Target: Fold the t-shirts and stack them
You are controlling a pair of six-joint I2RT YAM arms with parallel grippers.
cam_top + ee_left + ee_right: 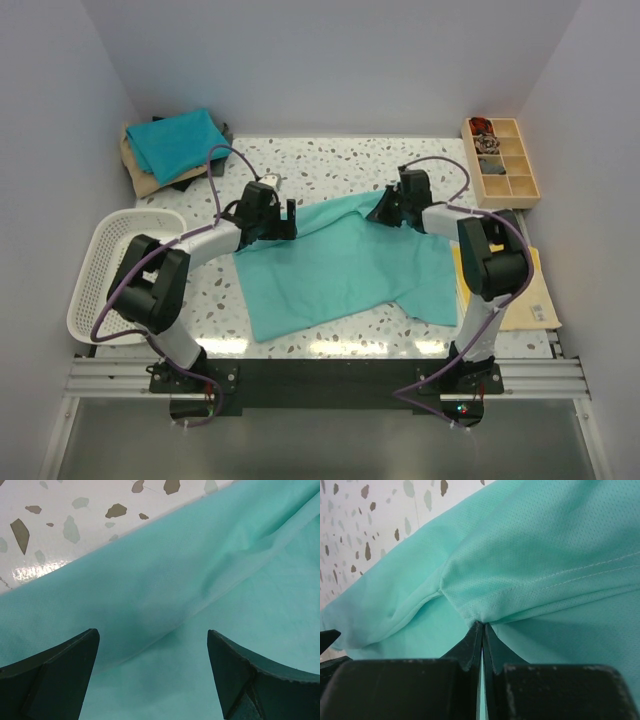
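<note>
The light sea-green soft cloth t-shirt (340,270) lies spread, rumpled, on the speckled desk (340,165); right fingers (470,651) pinch its 1 o'clock edge, left fingers (55,675) stand wide at 11 o'clock.

Speckled table (340,165) under sea-green t-shirt (340,270)
</note>
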